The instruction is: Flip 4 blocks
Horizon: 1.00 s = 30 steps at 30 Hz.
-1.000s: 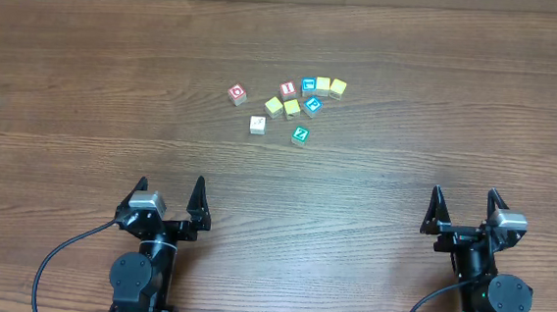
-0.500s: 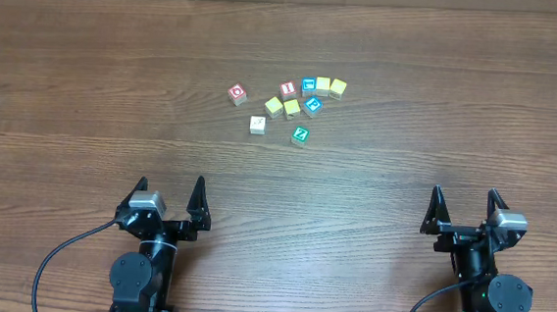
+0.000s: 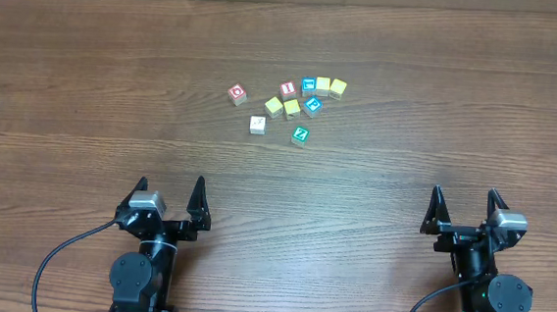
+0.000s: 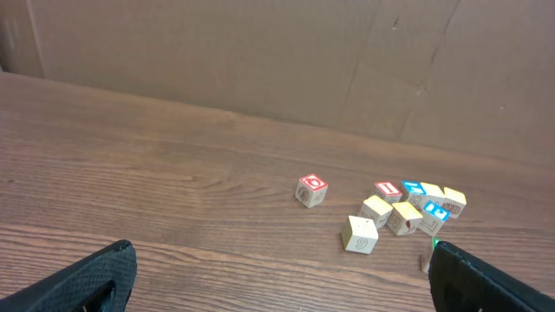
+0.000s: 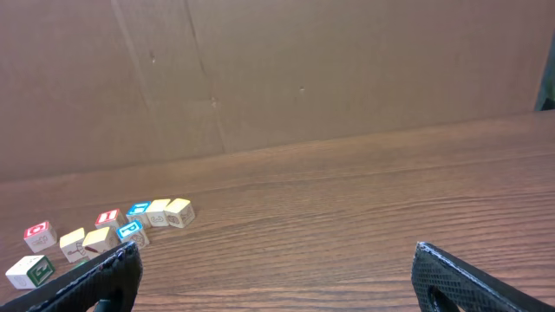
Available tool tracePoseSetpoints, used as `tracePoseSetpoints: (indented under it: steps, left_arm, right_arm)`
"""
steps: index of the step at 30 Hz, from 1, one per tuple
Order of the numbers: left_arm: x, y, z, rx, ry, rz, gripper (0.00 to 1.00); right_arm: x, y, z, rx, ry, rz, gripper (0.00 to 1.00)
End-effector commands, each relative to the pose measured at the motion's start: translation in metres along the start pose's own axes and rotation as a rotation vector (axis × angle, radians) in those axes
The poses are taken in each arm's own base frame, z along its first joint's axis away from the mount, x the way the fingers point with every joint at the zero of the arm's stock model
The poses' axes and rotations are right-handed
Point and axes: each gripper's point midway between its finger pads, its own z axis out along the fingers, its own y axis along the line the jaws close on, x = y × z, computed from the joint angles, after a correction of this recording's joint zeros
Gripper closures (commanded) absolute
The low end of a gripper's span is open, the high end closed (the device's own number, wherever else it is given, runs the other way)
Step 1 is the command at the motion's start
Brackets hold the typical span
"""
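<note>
The left gripper (image 3: 170, 190) and right gripper (image 3: 464, 200) hold their jaws wide apart, empty. Well beyond them on the brown wood-grain worktop (image 3: 440, 98) lie the red "O" wooden cube (image 3: 236, 93), plain whitish cube (image 3: 258, 124), blue "P" cube (image 3: 312, 105) and green "Z" cube (image 3: 301, 135).

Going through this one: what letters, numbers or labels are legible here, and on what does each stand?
"O", somewhat blurred: lone red block
"1": other red block
"P": nearer blue block
"Z": green block
Farther blue block: mark too small to read
Whitish block: faint mark, unreadable
Yellow blocks: nothing legible
</note>
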Motion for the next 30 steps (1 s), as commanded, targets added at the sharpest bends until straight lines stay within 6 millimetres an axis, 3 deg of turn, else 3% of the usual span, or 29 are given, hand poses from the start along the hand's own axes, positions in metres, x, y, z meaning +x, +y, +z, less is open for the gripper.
tracePoseSetpoints:
  steps: [1,15,20,25,30]
  left_arm:
    - [0.000,-0.001,0.000,0.004,-0.006,0.019,0.00]
    - [0.000,-0.001,0.000,0.004,-0.007,0.019,0.00]
    - [-0.013,0.007,-0.001,-0.046,-0.062,0.017,0.00]
    - [-0.001,0.003,0.000,-0.018,-0.012,0.019,0.00]
    - [-0.003,0.002,0.000,-0.017,-0.017,0.016,0.00]
  right_arm:
    - [0.002,0.001,0.000,-0.007,-0.004,-0.012,0.00]
    - [0.002,0.001,0.000,-0.007,-0.004,-0.012,0.00]
    - [0.001,0.001,0.000,-0.007,-0.005,-0.012,0.00]
    - [0.002,0.001,0.000,-0.007,-0.005,-0.012,0.00]
    - [0.001,0.001,0.000,-0.007,-0.006,-0.012,0.00]
